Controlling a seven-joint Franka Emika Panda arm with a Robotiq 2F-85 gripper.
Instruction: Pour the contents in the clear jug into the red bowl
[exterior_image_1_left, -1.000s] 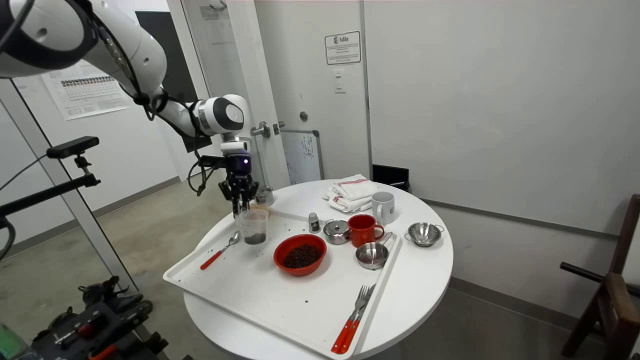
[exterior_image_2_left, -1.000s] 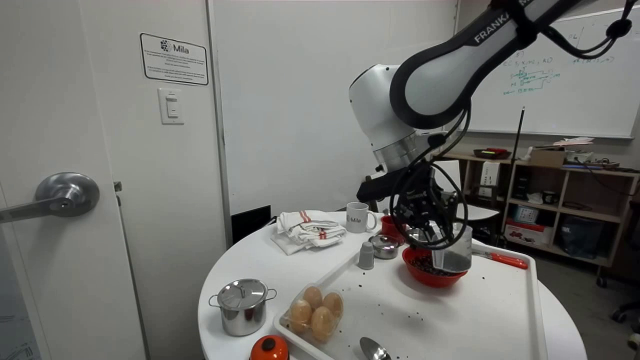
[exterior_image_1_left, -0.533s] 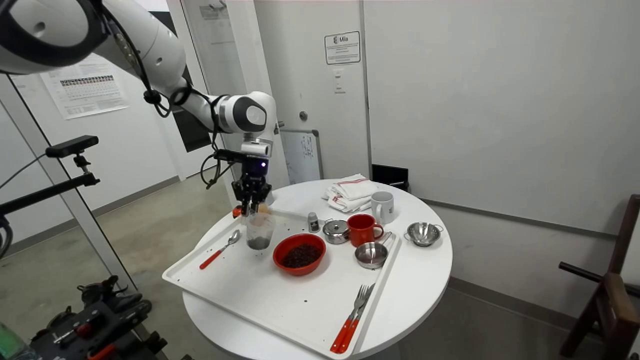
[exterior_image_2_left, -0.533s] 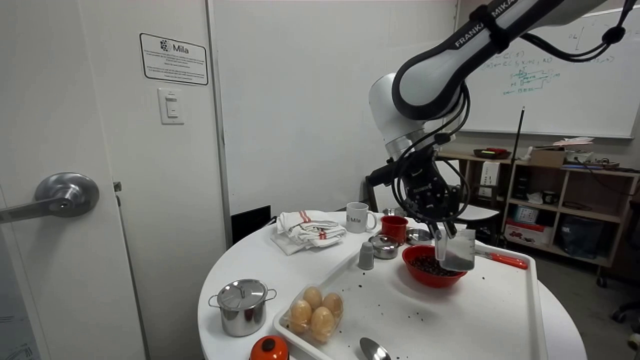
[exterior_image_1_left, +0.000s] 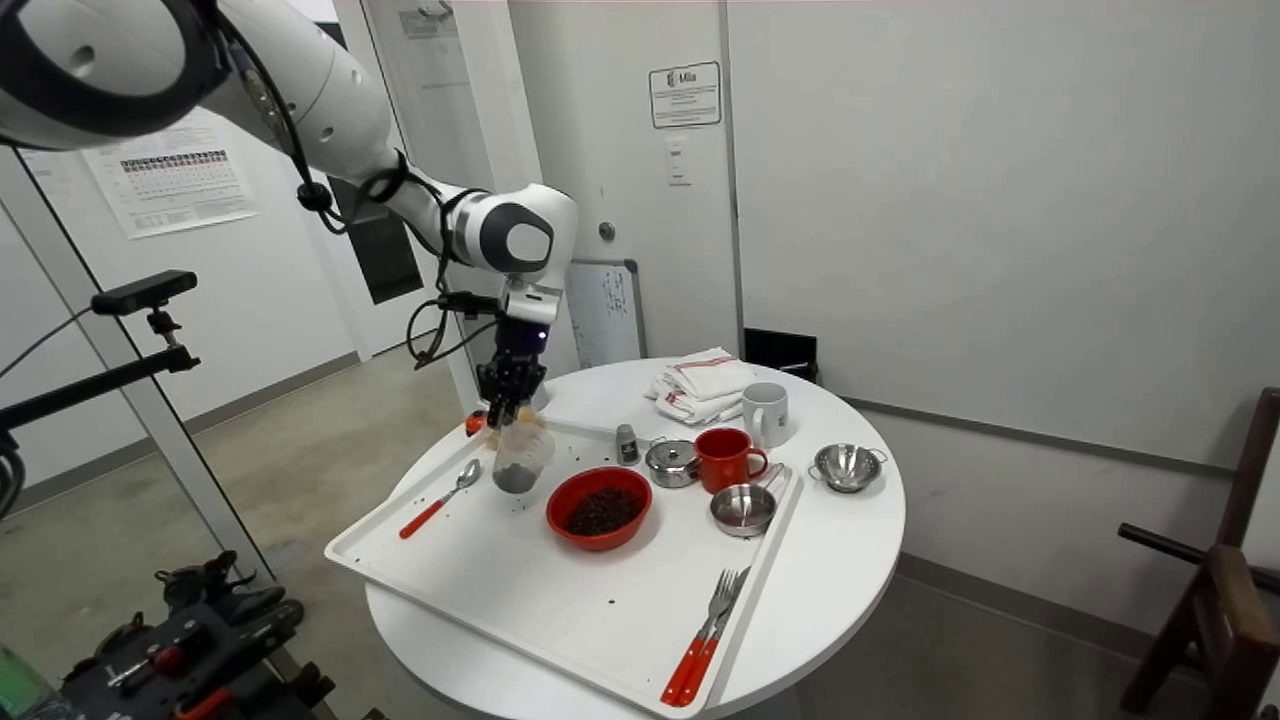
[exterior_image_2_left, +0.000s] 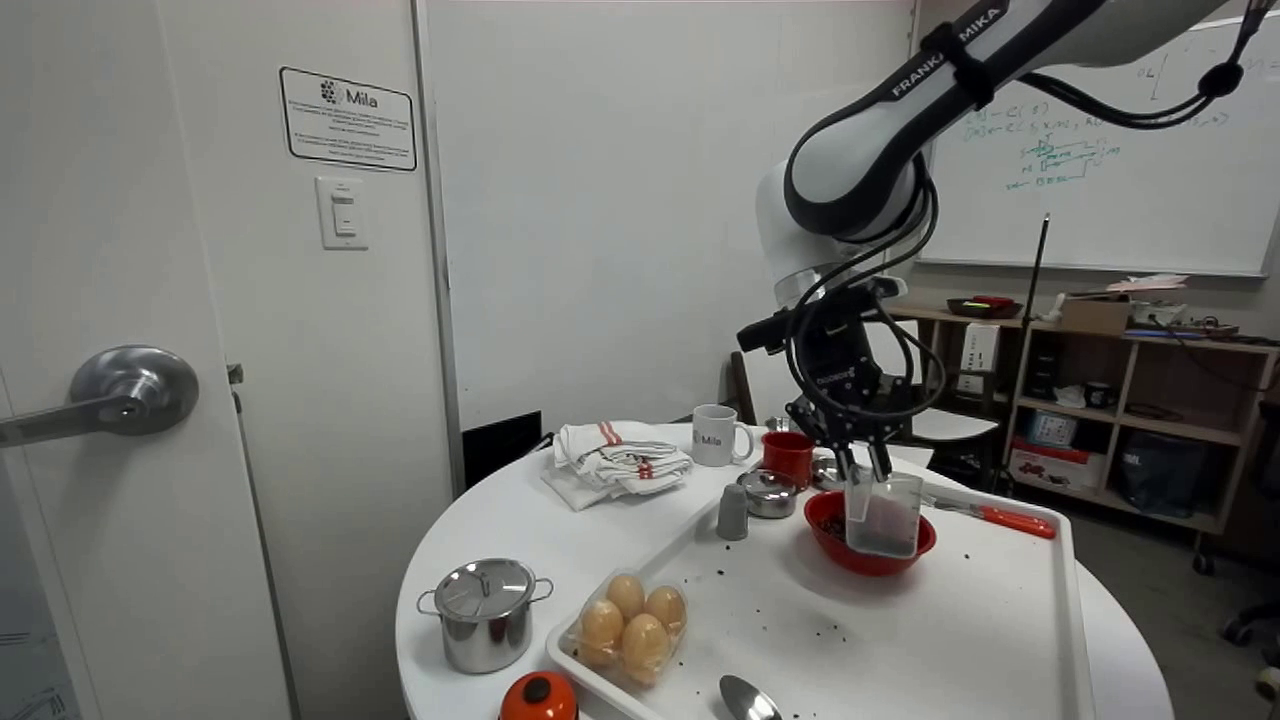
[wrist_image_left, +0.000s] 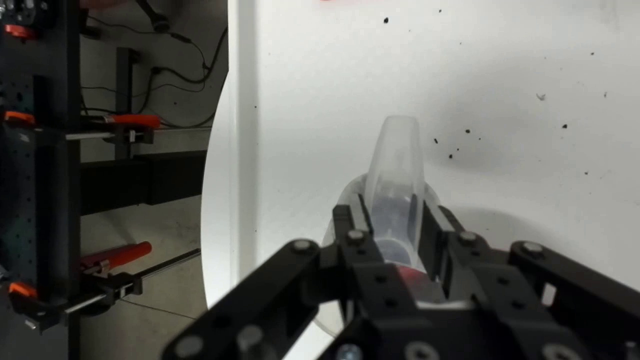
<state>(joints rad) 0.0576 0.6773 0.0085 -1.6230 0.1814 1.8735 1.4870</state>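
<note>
The clear jug (exterior_image_1_left: 525, 455) is see-through with a dark grey base. My gripper (exterior_image_1_left: 506, 415) is shut on its handle, which shows between the fingers (wrist_image_left: 395, 215) in the wrist view. The jug is held above the tray beside the red bowl and leans a little. In an exterior view the jug (exterior_image_2_left: 890, 520) overlaps the red bowl (exterior_image_2_left: 828, 548). The red bowl (exterior_image_1_left: 600, 543) stands on the tray with dark small pieces in it. In the wrist view a red patch shows through the jug; most of the jug's body is hidden by the fingers.
A white tray (exterior_image_1_left: 480, 590) lies on the round table. A spoon (exterior_image_1_left: 440, 500) lies left of the jug. A grey shaker (exterior_image_1_left: 627, 446), lidded pot (exterior_image_1_left: 673, 464), red mug (exterior_image_1_left: 724, 460) and small pan (exterior_image_1_left: 744, 511) stand beyond the bowl. Several eggs (exterior_image_2_left: 635, 625) sit in a pack.
My gripper has carried the jug a short way to the right in an exterior view, toward the bowl. The jug has gone from nearly upright to slightly tilted. The bowl has not moved.
</note>
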